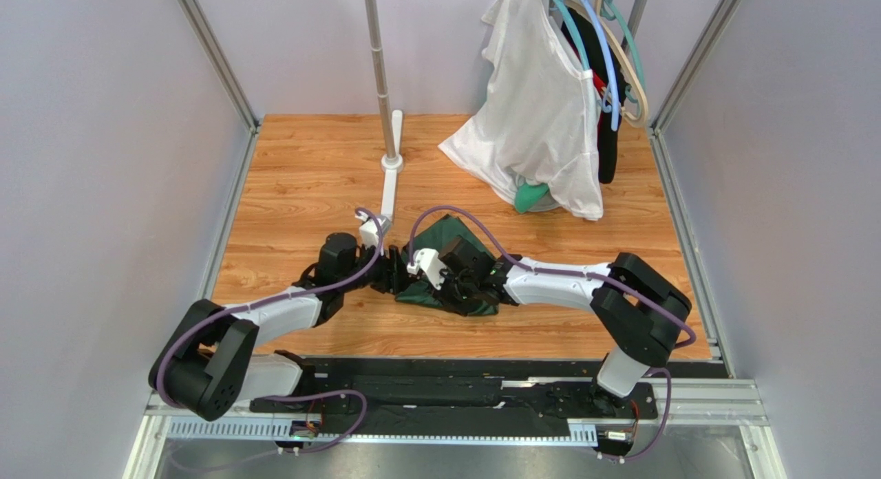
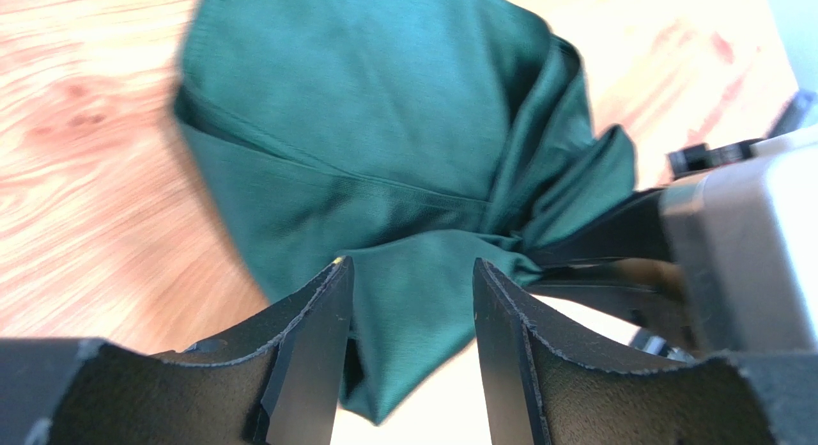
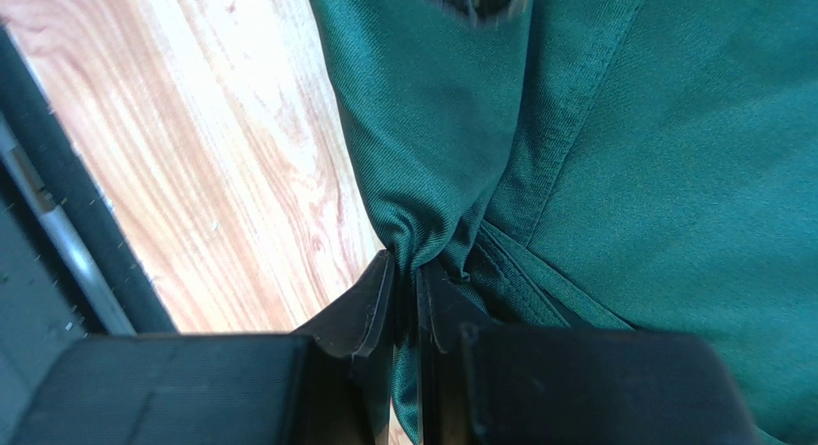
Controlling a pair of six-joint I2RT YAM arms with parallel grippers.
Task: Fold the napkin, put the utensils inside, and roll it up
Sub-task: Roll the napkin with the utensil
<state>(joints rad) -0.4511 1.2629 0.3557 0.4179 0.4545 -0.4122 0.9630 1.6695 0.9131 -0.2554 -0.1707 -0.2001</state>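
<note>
Dark green napkin (image 3: 624,176) in right hand (image 3: 409,272)

We are seeing the napkin (image 2: 384,109) as fine woven cloth with a slight sheen, the table (image 1: 300,180) as smooth, grained wood.

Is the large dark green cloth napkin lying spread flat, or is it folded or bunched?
Bunched, not flat: the dark green napkin shows overlapping layers, and the right gripper pinches its gathered pleats.
</note>
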